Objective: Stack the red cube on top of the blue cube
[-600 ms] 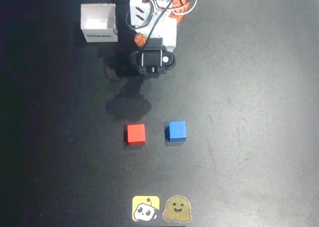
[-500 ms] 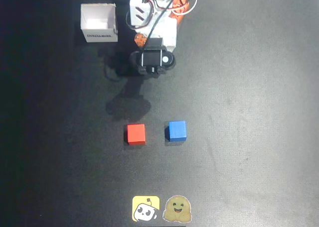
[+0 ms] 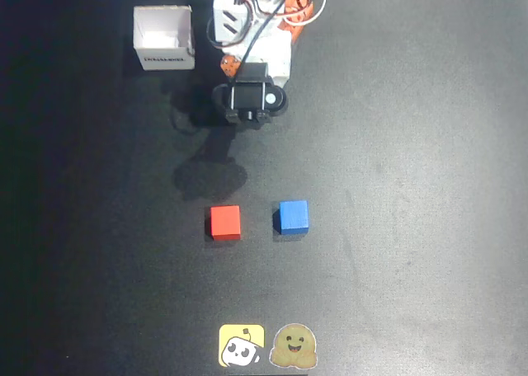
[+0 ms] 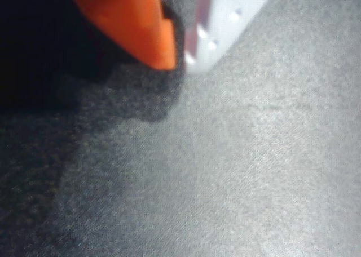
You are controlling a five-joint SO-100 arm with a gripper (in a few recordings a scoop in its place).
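Cubes sit side by side at lower centre of the overhead view, red cube (image 3: 224, 223) left of blue cube (image 3: 293, 216), apart. Your claw (image 4: 175, 57) appears nearly closed, empty, well above them, so you must reach down-frame.

A dark matte table (image 3: 429, 186) spans the overhead view, lit from above, with soft shadows.

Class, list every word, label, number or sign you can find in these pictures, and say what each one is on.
White box, front face: one line of dark print, too small and blurred to read.
Yellow sticker: a cartoon robot face, no words.
Tan sticker: a smiling face with hands, no words.
Red cube and blue cube: plain, no marks.
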